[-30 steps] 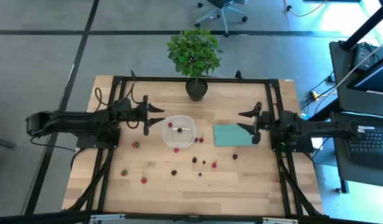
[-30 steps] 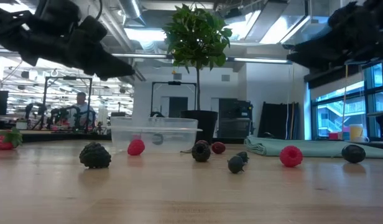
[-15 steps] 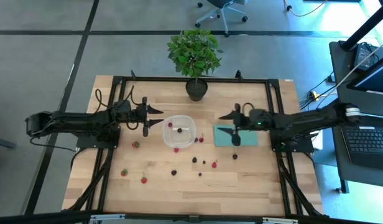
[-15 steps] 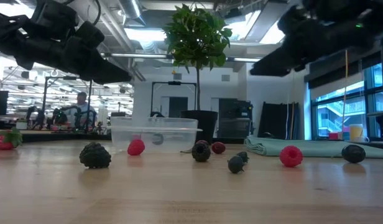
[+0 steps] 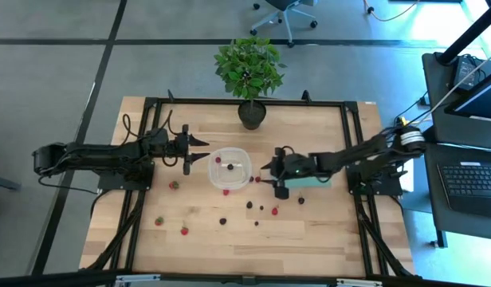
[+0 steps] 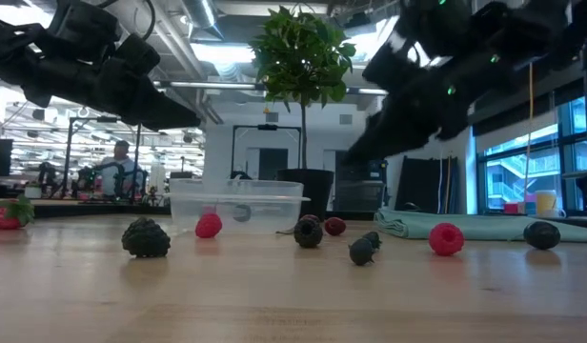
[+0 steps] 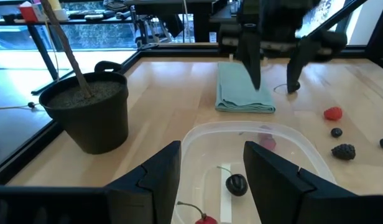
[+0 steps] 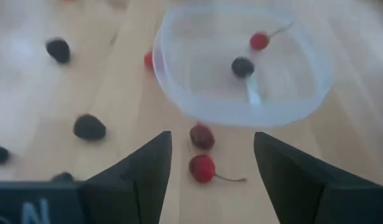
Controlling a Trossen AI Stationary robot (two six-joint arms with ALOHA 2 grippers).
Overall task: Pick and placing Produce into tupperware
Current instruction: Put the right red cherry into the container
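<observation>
Left tool (image 5: pixel 199 153) hangs above the worktop (image 5: pixel 198 247), its fingers (image 7: pixel 155 176) parted and empty. The clear tupperware (image 5: pixel 229 169) sits just ahead of its tips. Inside: one red cherry with a stem (image 7: pixel 203 219) and one dark berry (image 7: pixel 236 183). A red berry (image 5: pixel 174 185) lies beside this tool, on the worktop; two more red ones (image 5: pixel 184 230) lie farther out toward the near edge. The potted plant (image 5: pixel 249 70) stands off to its other side, at the far edge.

Right tool (image 5: pixel 271 174) is extended over the worktop, fingers (image 8: pixel 139 168) spread wide, nothing held. Just ahead of its tips lie a dark red berry (image 8: pixel 202 136) and a red cherry (image 8: pixel 203 167), both outside the tupperware wall. Dark berries (image 8: pixel 89 127) are scattered to one side of it. The folded teal cloth (image 5: pixel 297 172) lies under this arm, behind the tool.
</observation>
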